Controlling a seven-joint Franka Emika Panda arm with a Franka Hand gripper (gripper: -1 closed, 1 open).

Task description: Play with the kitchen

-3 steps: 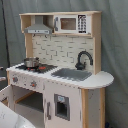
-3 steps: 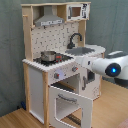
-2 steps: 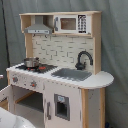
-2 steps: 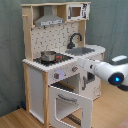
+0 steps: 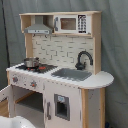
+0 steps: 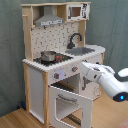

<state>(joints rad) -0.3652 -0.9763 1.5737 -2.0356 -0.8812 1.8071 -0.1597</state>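
The kitchen is a tall white and light-wood toy with a range hood, a microwave, a black faucet, a grey sink and a hob carrying a small metal pot. In the second exterior view the kitchen has its oven door hanging open and swung out sideways. My white arm reaches in from the second exterior view's right. My gripper sits just in front of the knob panel, above the open door. It holds nothing that I can see.
A grey curtain hangs behind the kitchen in both exterior views. Wooden floor shows in front of the toy. A white rounded shape fills the first exterior view's bottom left corner. A cupboard door with a dark panel is shut.
My arm has stretched from the second exterior view's right toward the kitchen front, ending near the knob panel. The kitchen and pot have not moved.
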